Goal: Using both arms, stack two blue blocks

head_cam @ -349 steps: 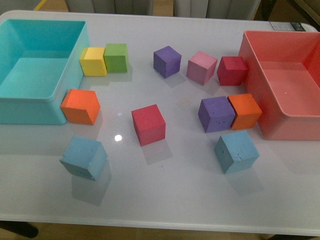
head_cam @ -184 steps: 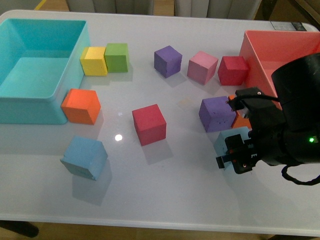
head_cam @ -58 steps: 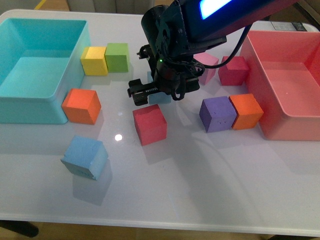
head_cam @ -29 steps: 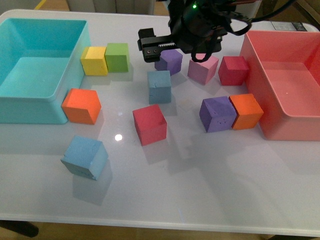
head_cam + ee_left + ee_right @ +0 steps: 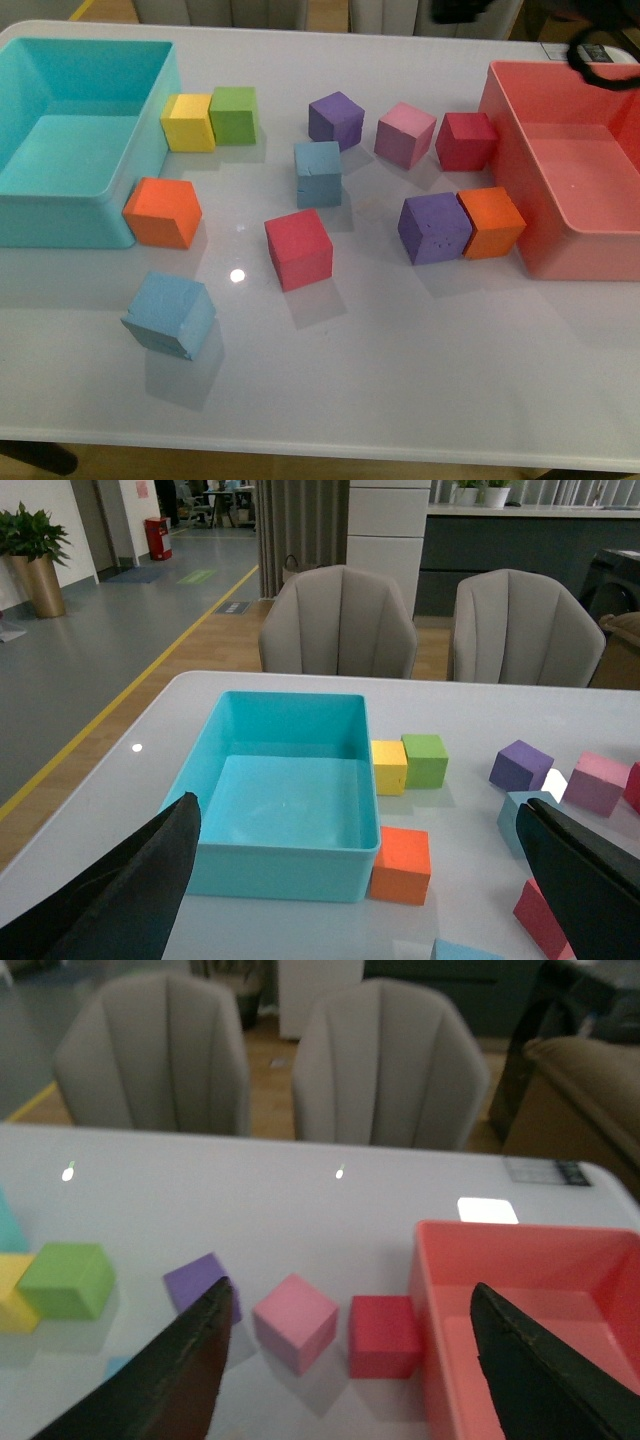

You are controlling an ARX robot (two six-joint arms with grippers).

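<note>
One blue block (image 5: 318, 173) stands upright in the middle of the table, behind the red cube (image 5: 298, 249). The other blue block (image 5: 169, 315) lies tilted near the front left. Nothing touches either block. My left gripper (image 5: 355, 808) is open, high above the left side of the table; past its fingers I see the middle blue block (image 5: 508, 825) and a corner of the front one (image 5: 465, 950). My right gripper (image 5: 350, 1288) is open and raised over the far right, with only a sliver of a blue block (image 5: 118, 1368) showing. Only dark parts of the right arm (image 5: 600, 40) reach the front view's top edge.
A turquoise bin (image 5: 150, 120) stands at the left and a pink bin (image 5: 510, 150) at the right. Yellow (image 5: 187, 122), green (image 5: 233, 114), orange (image 5: 162, 212), purple (image 5: 335, 120), pink (image 5: 405, 134), dark red (image 5: 466, 140), a second purple (image 5: 433, 227) and a second orange (image 5: 491, 222) cube are scattered between them.
The right arm carried a blue block from the front right to the table's middle, let it go, then rose away toward the far right. The left blue block has not moved.
</note>
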